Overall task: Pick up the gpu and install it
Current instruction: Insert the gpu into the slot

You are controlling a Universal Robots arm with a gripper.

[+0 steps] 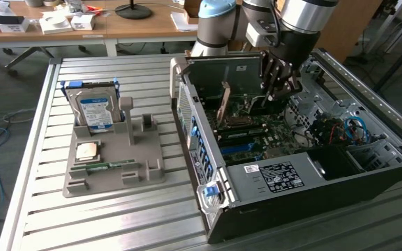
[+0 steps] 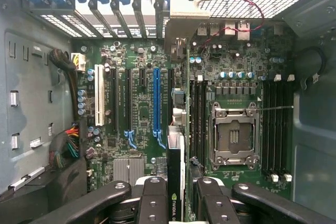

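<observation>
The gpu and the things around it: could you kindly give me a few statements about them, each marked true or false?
1. The claw is shut on the gpu, holding it upright over the motherboard. True.
2. The hard drive lies flat on the table. False: it stands upright in the grey holder.
3. A memory stick lies in the grey holder. True.
4. The computer case is closed. False: its side is open and the motherboard shows inside.
</observation>
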